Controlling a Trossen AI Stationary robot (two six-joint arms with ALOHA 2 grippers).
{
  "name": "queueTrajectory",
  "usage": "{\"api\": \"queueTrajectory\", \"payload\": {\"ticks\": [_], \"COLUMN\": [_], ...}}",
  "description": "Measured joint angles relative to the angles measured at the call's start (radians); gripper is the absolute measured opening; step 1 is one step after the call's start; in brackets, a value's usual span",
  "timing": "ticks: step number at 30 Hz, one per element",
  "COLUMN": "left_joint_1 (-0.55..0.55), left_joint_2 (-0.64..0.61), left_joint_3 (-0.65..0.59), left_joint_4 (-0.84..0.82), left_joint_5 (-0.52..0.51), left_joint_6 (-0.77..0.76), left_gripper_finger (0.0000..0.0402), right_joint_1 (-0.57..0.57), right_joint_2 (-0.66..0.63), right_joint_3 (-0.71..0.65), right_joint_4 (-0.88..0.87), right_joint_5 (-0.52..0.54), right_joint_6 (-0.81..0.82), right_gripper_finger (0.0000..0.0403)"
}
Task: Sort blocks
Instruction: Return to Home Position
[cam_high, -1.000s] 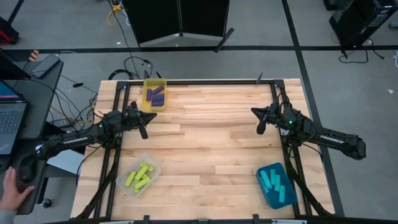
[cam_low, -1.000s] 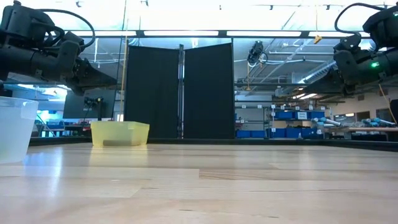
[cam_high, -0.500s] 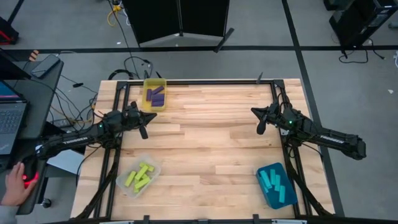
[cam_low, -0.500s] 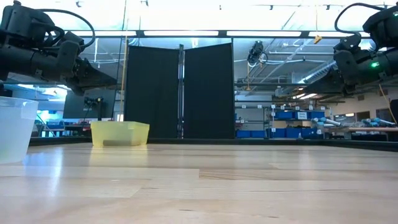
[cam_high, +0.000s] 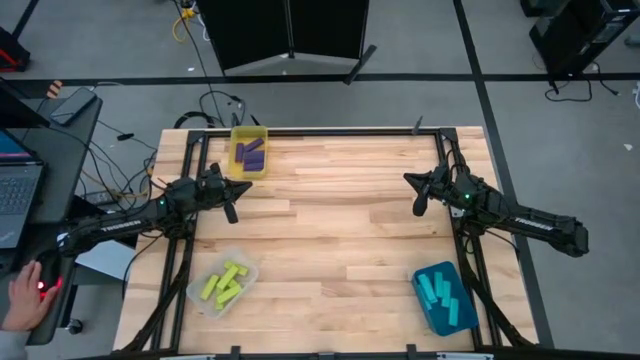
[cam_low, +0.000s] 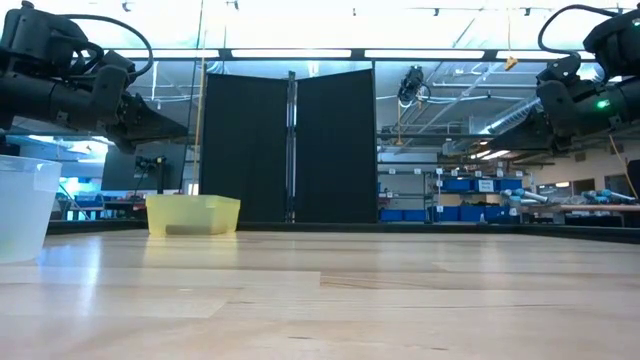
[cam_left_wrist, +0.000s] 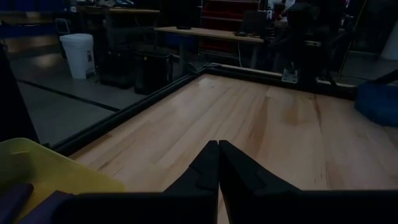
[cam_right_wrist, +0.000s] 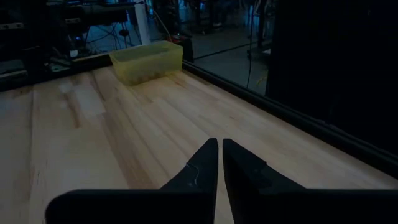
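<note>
Since all the blocks (cam_high: 226, 285) I can see lie colour-sorted in the bins (cam_high: 249, 129), I judge sorting finished; my left claw (cam_left_wrist: 217, 144) and right claw (cam_right_wrist: 219, 142) hang empty, fingers together.

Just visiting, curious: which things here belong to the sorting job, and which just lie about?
Job: purple blocks in yellow bin; green blocks in clear bin; blue blocks in teal bin; left tool, right tool, both shut.
Lying about: laptop, floor cables, black screen.
</note>
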Motion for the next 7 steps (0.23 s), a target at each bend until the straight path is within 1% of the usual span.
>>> {"api": "queueTrajectory", "payload": {"ticks": [7], "left_joint_1": [0.0], "left_joint_2": [0.0], "left_joint_3": [0.0], "left_joint_4": [0.0], "left_joint_5": [0.0], "left_joint_6": [0.0], "left_gripper_finger": [0.0016], "right_joint_1": [0.0], "right_joint_2": [0.0], "right_joint_3": [0.0], "right_joint_4": [0.0], "right_joint_5": [0.0], "right_joint_6": [0.0], "right_gripper_finger": [0.0032]}}
